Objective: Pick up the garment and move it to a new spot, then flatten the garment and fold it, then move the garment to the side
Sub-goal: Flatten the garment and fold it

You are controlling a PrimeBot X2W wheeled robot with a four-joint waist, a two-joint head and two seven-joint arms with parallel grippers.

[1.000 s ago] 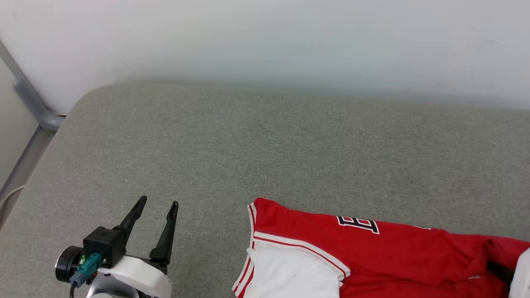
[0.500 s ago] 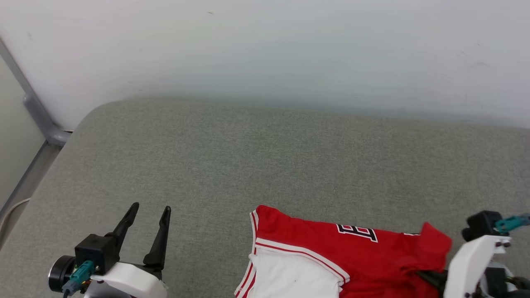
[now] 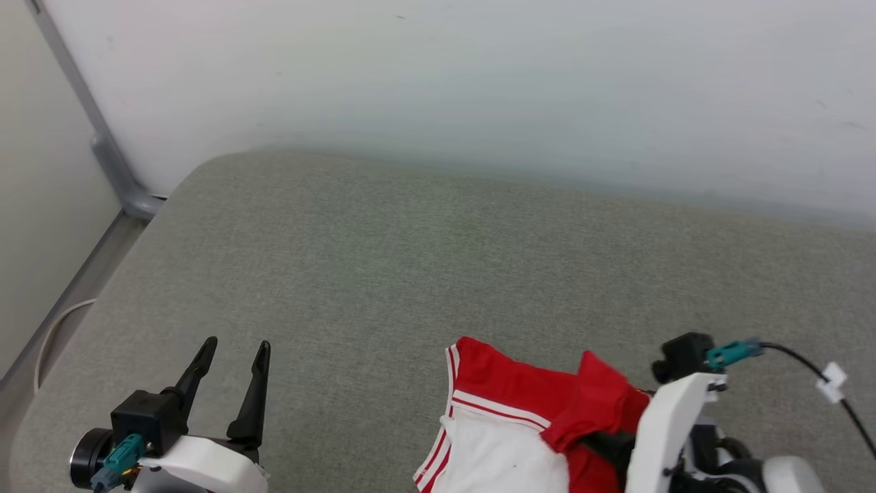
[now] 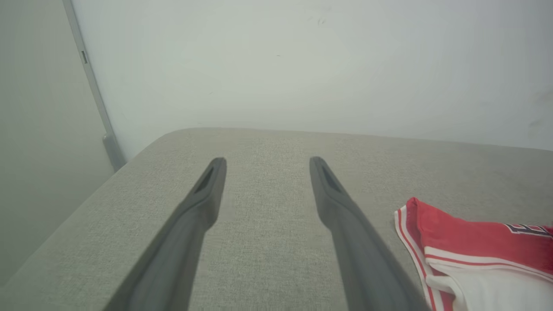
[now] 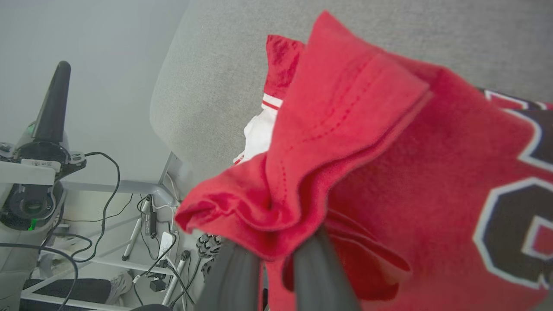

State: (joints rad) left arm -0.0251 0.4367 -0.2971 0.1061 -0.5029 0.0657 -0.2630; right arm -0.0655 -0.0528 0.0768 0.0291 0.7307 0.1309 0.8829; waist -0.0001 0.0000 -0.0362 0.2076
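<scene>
The garment [image 3: 510, 387], red with a white sleeve and striped trim, lies at the near edge of the grey cushion. My right gripper [image 3: 606, 441] is shut on a fold of its red cloth and holds that fold raised over the white sleeve. In the right wrist view the two fingers [image 5: 235, 276] run into bunched red fabric [image 5: 345, 142], which hides their tips; black-and-white block characters [image 5: 514, 224] show at the right. My left gripper [image 3: 235, 344] stands open and holds nothing, well left of the garment. In the left wrist view its fingers [image 4: 203, 203] spread wide over bare cushion, the garment's striped trim [image 4: 449, 233] to their right.
The grey padded surface [image 3: 410, 260] runs back to a white wall. A metal frame rail [image 3: 102, 147] borders its left side. A black cable [image 3: 814, 373] trails from my right wrist. Cables and plugs [image 5: 147, 224] lie on the floor below the cushion's corner.
My right gripper has come in from the right, carrying the red cloth leftward over the garment and covering the block character. The camera has shifted. The left gripper stays open.
</scene>
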